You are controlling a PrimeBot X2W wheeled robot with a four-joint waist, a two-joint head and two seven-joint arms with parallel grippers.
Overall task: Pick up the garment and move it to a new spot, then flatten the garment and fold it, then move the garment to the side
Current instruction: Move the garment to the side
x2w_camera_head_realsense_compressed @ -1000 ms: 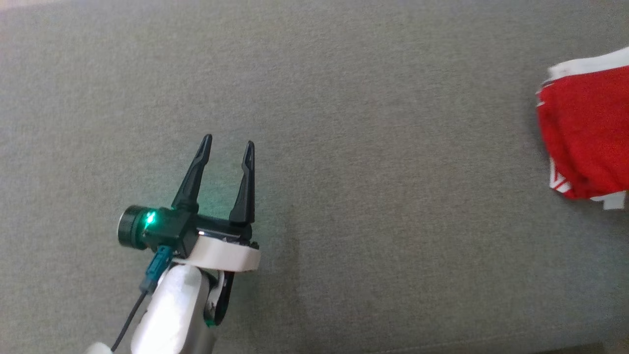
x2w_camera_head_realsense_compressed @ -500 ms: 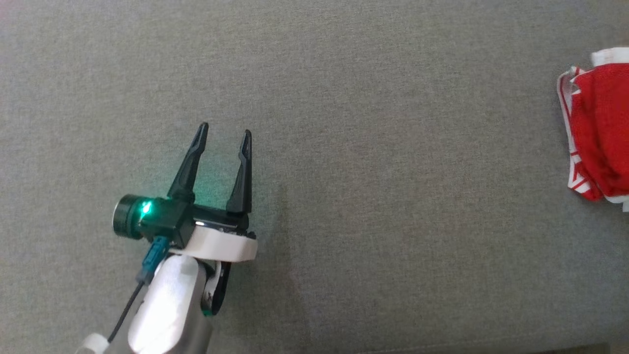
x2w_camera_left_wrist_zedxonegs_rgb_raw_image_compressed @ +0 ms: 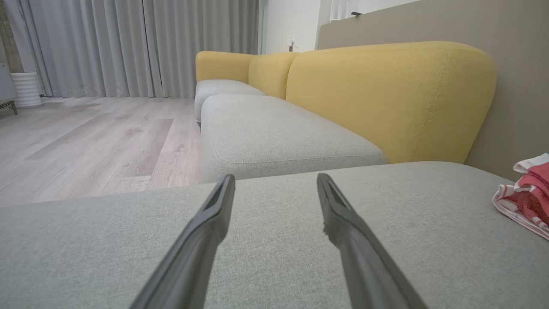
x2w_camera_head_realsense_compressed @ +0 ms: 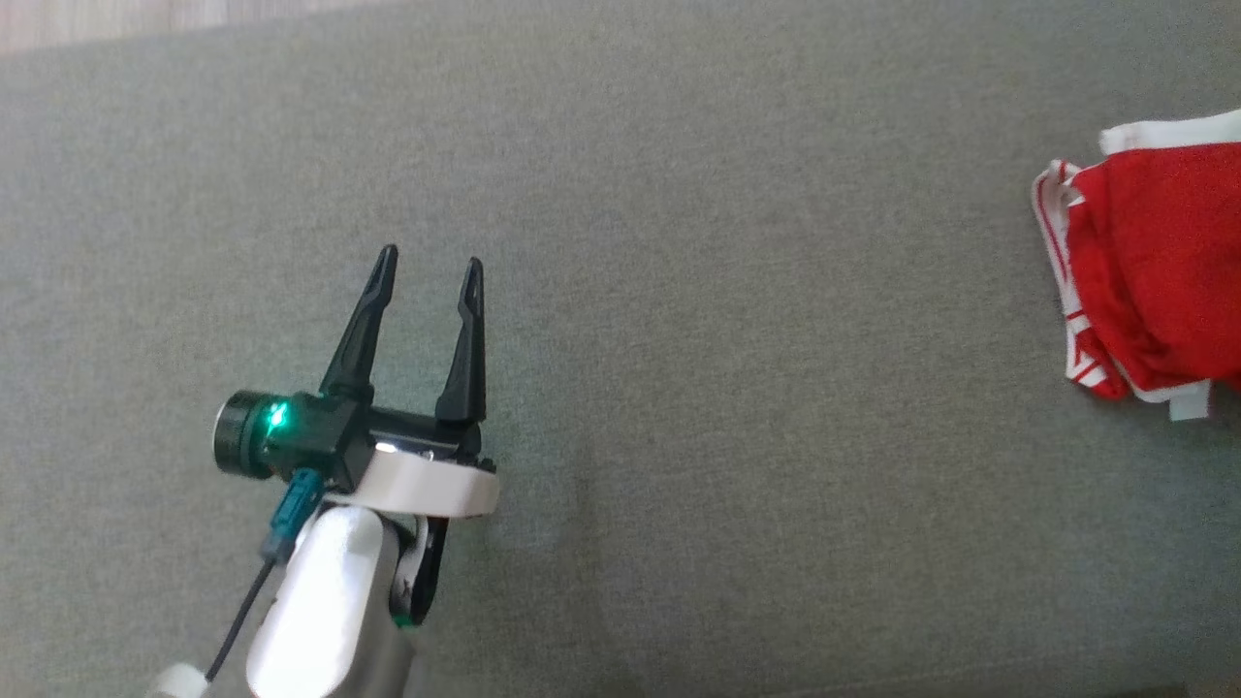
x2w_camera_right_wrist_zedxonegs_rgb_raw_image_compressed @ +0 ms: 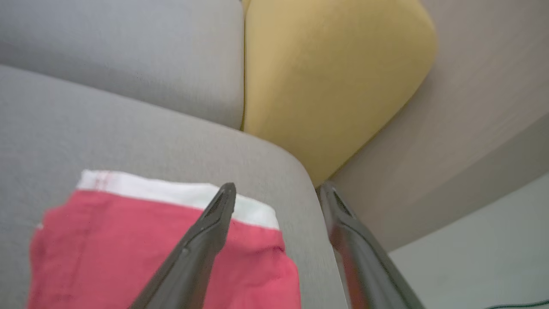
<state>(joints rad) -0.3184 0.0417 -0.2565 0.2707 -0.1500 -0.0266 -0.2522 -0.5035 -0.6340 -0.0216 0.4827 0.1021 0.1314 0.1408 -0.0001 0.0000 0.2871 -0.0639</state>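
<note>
The garment (x2w_camera_head_realsense_compressed: 1154, 271) is red with white trim and lies folded in a heap at the far right of the grey cushion (x2w_camera_head_realsense_compressed: 737, 368); it also appears as the garment (x2w_camera_left_wrist_zedxonegs_rgb_raw_image_compressed: 526, 194) at the right edge of the left wrist view. My left gripper (x2w_camera_head_realsense_compressed: 429, 268) hovers open and empty over the cushion's left half, far from the cloth. In the right wrist view my right gripper (x2w_camera_right_wrist_zedxonegs_rgb_raw_image_compressed: 277, 191) is open above the garment (x2w_camera_right_wrist_zedxonegs_rgb_raw_image_compressed: 128, 240), its fingers apart with nothing between them; its left finger (x2w_camera_right_wrist_zedxonegs_rgb_raw_image_compressed: 206, 234) crosses the white band.
A yellow backrest (x2w_camera_left_wrist_zedxonegs_rgb_raw_image_compressed: 386, 94) and further grey seat cushions (x2w_camera_left_wrist_zedxonegs_rgb_raw_image_compressed: 274, 133) lie beyond this cushion. Wooden floor (x2w_camera_left_wrist_zedxonegs_rgb_raw_image_compressed: 94, 137) and grey curtains are to the left. A beige wall (x2w_camera_right_wrist_zedxonegs_rgb_raw_image_compressed: 463, 128) runs close beside the cushion's right corner.
My right gripper has opened and let go of the garment, which now rests on the cushion. The head view shifted slightly; the left arm kept its pose.
</note>
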